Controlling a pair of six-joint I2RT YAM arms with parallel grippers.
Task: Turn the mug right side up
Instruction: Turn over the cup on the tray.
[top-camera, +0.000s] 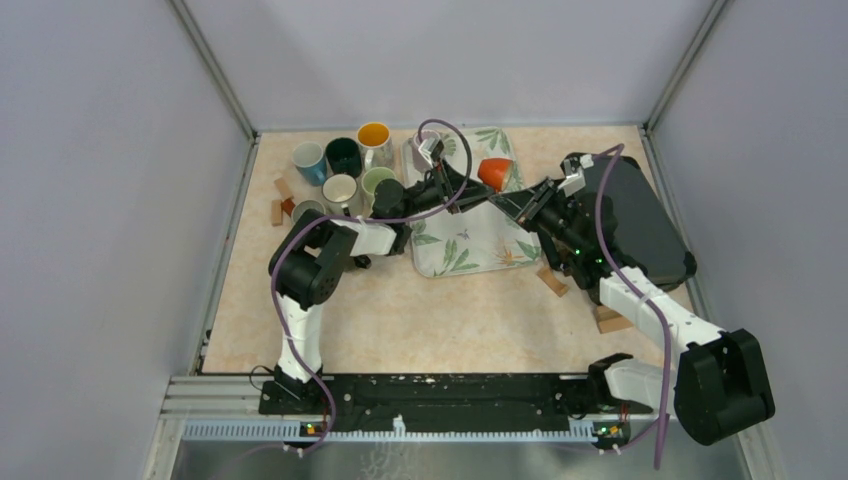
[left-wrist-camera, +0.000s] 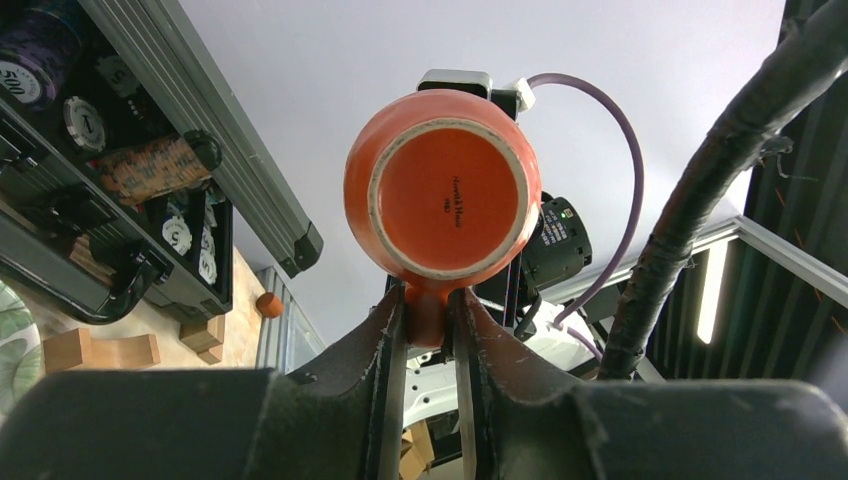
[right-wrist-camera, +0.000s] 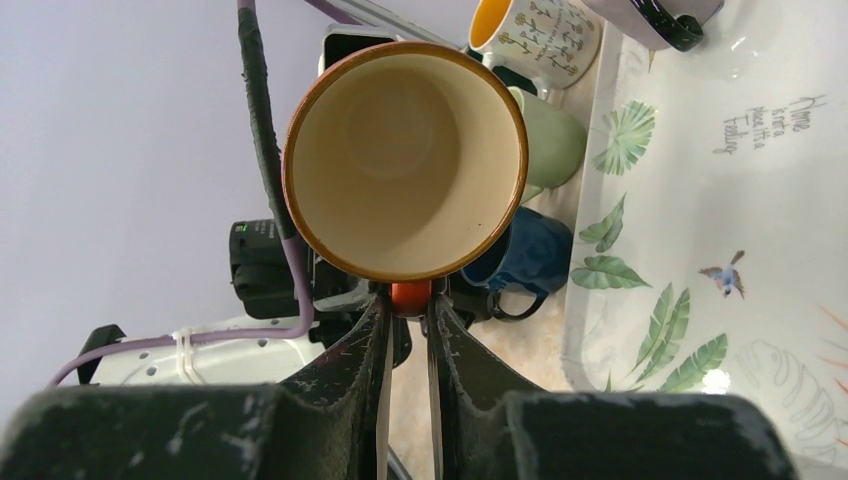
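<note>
The left end effector (left-wrist-camera: 428, 300) is still part open around the handle (left-wrist-camera: 428, 322) of the orange mug (left-wrist-camera: 440, 190), a finger to each side of it, and the right end effector (right-wrist-camera: 408, 300) pinches the same handle from the other end, so the mug hangs between the two, gripped by the right one alone. Seen from above, it sits in the air over the far edge of the leaf-patterned tray (top-camera: 470, 255), touching neither the tray nor the bench (top-camera: 400, 310). The left wrist camera looks straight at the mug's flat base, orange with a pale ring and a small printed mark (too small to read), and shows nothing of the inside. The right wrist camera looks straight into the open mouth, with its cream interior and brown rim, and shows nothing of the base. The overhead view shows only a small orange shape between the arm tips. The mug therefore lies on its side: its long axis runs roughly from one end effector to the other, base towards the left arm and mouth towards the right arm. A cluster of other mugs (top-camera: 345, 165) stands upright just left of the tray, and a black case (top-camera: 640, 220) lies to its right.
</note>
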